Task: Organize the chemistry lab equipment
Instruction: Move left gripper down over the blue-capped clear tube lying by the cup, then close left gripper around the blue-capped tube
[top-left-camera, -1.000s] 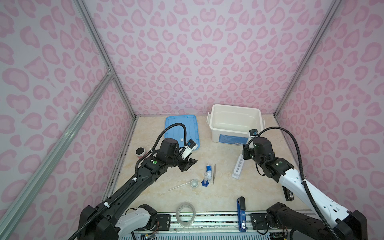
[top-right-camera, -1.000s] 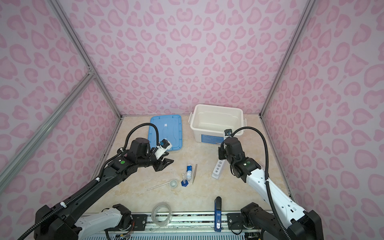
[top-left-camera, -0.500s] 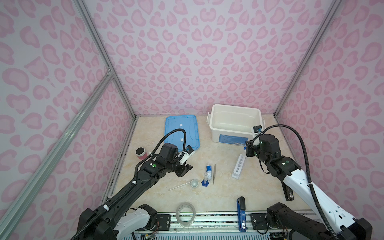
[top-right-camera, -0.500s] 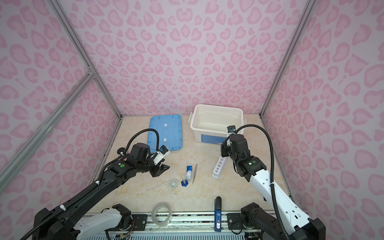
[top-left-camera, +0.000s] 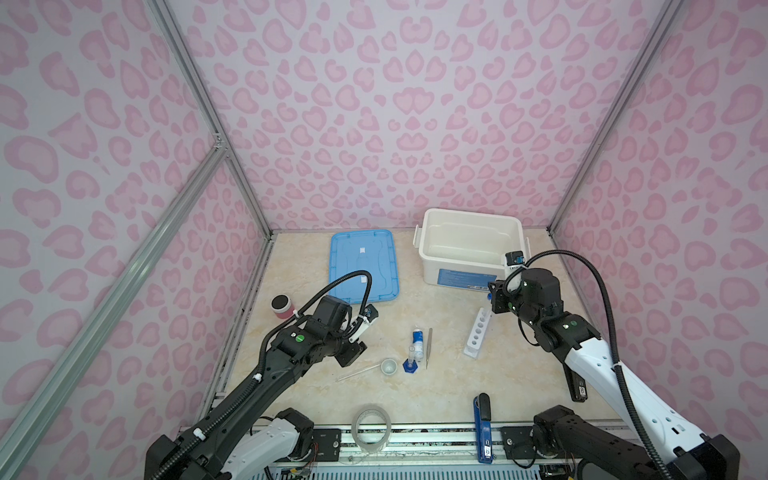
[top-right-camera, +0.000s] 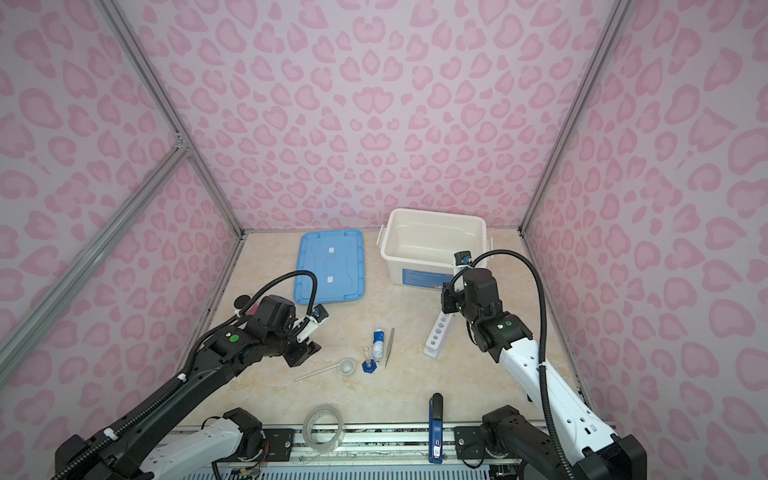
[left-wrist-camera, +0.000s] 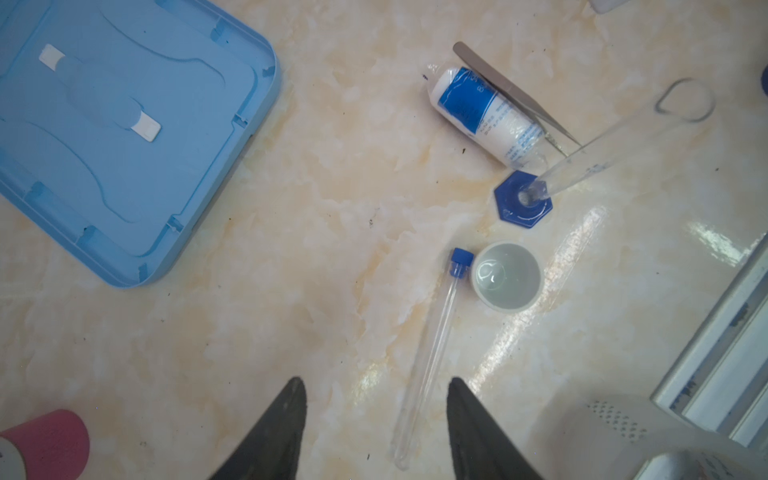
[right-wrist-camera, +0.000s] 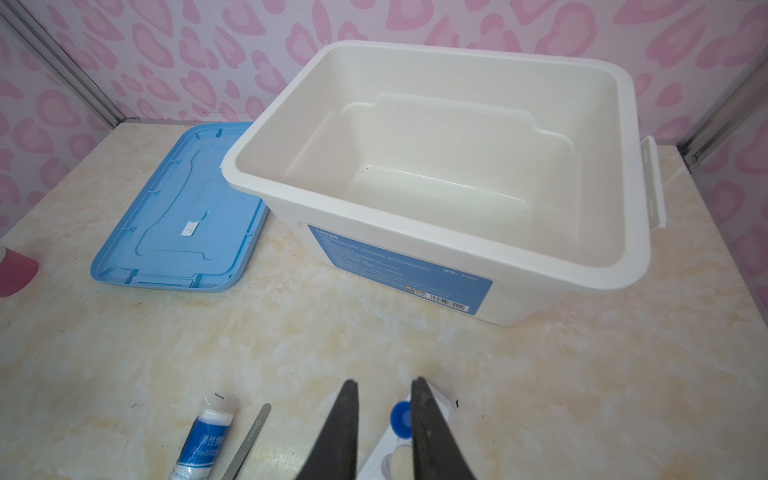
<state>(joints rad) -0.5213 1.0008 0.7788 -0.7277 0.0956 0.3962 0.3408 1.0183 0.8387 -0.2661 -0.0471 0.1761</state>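
Hovering toward the worktop's front edge, left of middle, in a top view, the left pincer (top-left-camera: 352, 356) is just beside a capped test tube (top-left-camera: 359, 372) lying flat.

In the left wrist view its jaws stand wide apart. The tube's (left-wrist-camera: 432, 353) rounded end lies between them, ungripped, and its cap is beside the small white dish (left-wrist-camera: 507, 276).

In the right wrist view the right pincer (right-wrist-camera: 384, 386) has its jaws narrowly apart over the white rack (right-wrist-camera: 441, 402), with a blue cap (right-wrist-camera: 400, 417) between them. I cannot tell whether it grips.

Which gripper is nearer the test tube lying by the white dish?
Left. The left gripper hovers open over the test tube; the right gripper is away at the white rack.
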